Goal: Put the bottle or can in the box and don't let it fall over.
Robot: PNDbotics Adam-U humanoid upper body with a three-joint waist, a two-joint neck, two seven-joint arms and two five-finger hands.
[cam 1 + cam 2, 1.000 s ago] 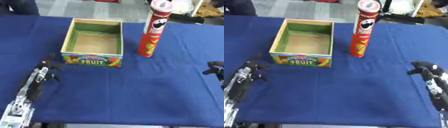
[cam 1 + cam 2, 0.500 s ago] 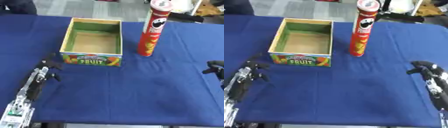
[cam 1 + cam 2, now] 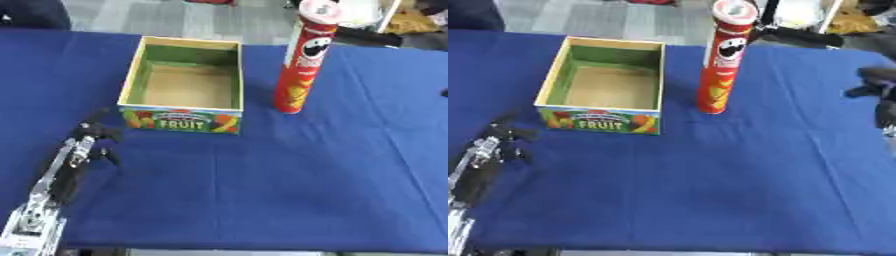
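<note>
I have the tall red chip can (image 3: 302, 60) standing upright on the blue tablecloth (image 3: 289, 185), toward the far side and just right of the box (image 3: 185, 85). There is a narrow strip of cloth between the two, so they are near but not touching. The can's pale lid faces up.

The box is open at the top, with green inner walls, a brown floor and a printed fruit label on its near face. Nothing lies inside it.

My left hand (image 3: 90, 136) sits low at the near left, a little nearer than the box's left front corner, at the end of its silver forearm that runs down to the lower left corner. Its dark fingers look loosely spread and relaxed, and they hold nothing.

My right hand (image 3: 880, 86) shows only at the right edge of the right eye view, well apart from the can. It is a dark blurred shape, and I cannot tell how its fingers are set.
</note>
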